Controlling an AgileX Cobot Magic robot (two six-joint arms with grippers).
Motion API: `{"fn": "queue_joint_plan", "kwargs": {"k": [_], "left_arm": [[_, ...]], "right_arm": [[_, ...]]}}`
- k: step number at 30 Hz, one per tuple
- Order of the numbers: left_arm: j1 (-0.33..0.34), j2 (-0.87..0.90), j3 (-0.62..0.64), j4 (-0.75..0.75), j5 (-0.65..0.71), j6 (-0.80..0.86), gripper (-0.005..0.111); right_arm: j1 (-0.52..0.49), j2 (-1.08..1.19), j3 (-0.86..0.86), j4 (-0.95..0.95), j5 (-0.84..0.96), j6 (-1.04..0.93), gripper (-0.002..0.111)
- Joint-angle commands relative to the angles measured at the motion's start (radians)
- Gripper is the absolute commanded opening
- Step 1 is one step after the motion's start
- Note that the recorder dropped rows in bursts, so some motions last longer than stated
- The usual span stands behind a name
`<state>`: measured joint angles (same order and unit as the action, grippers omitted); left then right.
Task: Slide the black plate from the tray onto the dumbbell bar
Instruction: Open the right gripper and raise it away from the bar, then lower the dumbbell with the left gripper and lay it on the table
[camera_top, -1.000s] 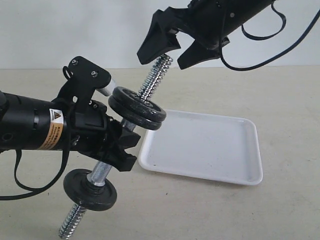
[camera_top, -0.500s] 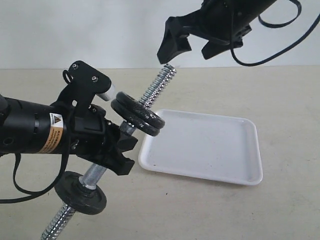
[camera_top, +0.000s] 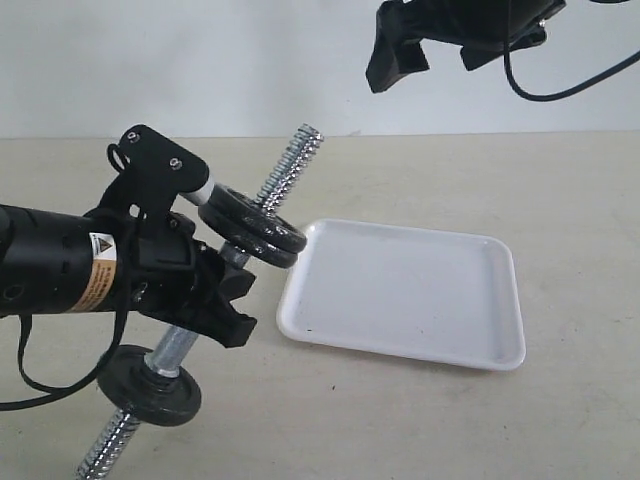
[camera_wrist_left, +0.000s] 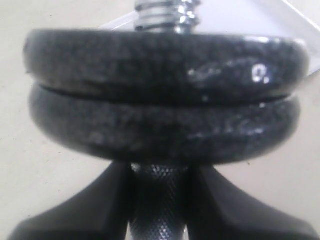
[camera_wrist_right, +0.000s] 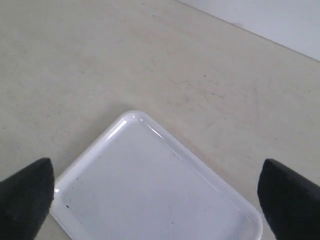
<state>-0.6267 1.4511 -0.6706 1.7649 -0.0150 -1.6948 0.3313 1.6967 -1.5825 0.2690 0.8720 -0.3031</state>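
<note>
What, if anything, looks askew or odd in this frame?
Only the loading: the dumbbell bar, held slanted in the left end effector, carries two black plates above the grip and a third plate below, so it is lopsided. Nothing looks spilled or damaged.

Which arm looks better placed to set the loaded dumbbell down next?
Left. The left gripper clamps the dumbbell bar below two black plates; the right gripper hangs open and empty, high above the tray.
</note>
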Motion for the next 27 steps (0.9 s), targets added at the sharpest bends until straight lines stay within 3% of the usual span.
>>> {"fn": "queue_joint_plan", "kwargs": {"k": [1, 27], "left_arm": [[0.001, -0.061, -0.031, -0.021, 0.102, 0.002, 0.004], [0.001, 0.029, -0.031, -0.021, 0.278, -0.002, 0.004]], "right_arm": [[-0.004, -0.012, -0.005, -0.076, 0.056, 0.048, 0.105], [-0.004, -0.010, 0.000, -0.123, 0.197, 0.076, 0.105]]}}
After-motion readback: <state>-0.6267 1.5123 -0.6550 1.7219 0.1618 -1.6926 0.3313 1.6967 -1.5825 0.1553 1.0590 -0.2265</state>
